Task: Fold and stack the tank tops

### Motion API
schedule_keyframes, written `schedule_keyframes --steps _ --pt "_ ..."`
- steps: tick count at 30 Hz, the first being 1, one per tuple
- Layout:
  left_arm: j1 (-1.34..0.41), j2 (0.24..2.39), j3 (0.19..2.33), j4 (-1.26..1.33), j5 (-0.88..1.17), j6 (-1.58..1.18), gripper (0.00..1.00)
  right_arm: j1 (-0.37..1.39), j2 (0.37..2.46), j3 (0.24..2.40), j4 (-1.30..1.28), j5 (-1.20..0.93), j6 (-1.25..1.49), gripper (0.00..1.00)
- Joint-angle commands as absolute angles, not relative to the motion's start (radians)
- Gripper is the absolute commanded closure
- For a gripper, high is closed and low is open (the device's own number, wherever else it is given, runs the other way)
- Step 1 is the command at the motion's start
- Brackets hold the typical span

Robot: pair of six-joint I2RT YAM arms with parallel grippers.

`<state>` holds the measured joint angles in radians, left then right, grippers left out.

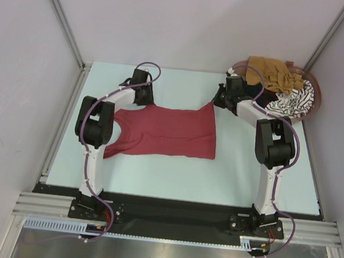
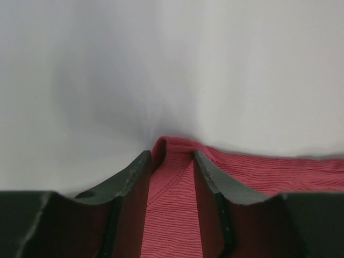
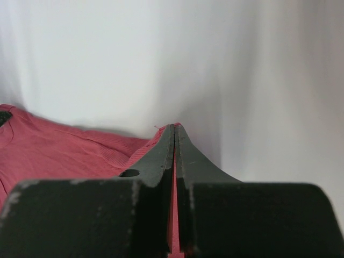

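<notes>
The dark red tank top (image 1: 165,131) lies spread flat mid-table, neck and straps to the left. My left gripper (image 1: 143,97) is at its far underarm corner. In the left wrist view the jaws (image 2: 172,161) stand a little apart, with red ribbed cloth (image 2: 172,204) filling the gap. My right gripper (image 1: 218,100) is shut on the far right hem corner, which is pulled up into a peak. A thin red edge (image 3: 174,215) shows between its closed fingers. The mustard-brown tank top (image 1: 272,71) and the striped one (image 1: 296,101) lie in the basket.
The pinkish-brown oval basket (image 1: 317,94) stands at the far right corner, just behind my right arm. Pale walls with metal rails close in the table on three sides. The table's near edge runs along the black strip by the arm bases.
</notes>
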<state>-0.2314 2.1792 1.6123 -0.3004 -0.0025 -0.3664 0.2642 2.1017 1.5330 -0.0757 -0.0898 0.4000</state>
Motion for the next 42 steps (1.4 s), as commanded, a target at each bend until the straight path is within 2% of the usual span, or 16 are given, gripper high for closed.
schedule_keyframes --steps 1,2,6,11,12,15,28,42 --pt "-0.232 2.184 1.660 -0.319 -0.040 -0.374 0.57 0.259 2.109 1.568 -0.045 -0.103 0.402 1.00" --pt "-0.232 2.186 1.661 -0.319 -0.038 -0.374 0.57 0.261 2.109 1.568 -0.044 -0.104 0.402 1.00" --pt "-0.232 2.186 1.657 -0.290 0.021 -0.370 0.82 0.261 2.111 1.571 -0.045 -0.107 0.405 1.00" --pt "-0.232 2.187 1.664 -0.259 0.069 -0.350 0.94 0.261 2.111 1.571 -0.046 -0.106 0.402 1.00" --pt "-0.232 2.187 1.663 -0.249 0.084 -0.348 1.00 0.261 2.109 1.571 -0.046 -0.104 0.402 1.00" --pt "-0.232 2.174 1.667 -0.229 0.097 -0.348 1.00 0.258 2.106 1.565 -0.040 -0.095 0.411 1.00" --pt "-0.226 2.005 1.454 -0.120 -0.028 -0.365 1.00 0.238 2.029 1.444 -0.009 -0.089 0.442 1.00" --pt "-0.190 1.913 1.281 -0.005 0.029 -0.396 1.00 0.238 1.957 1.318 0.080 -0.081 0.459 1.00"
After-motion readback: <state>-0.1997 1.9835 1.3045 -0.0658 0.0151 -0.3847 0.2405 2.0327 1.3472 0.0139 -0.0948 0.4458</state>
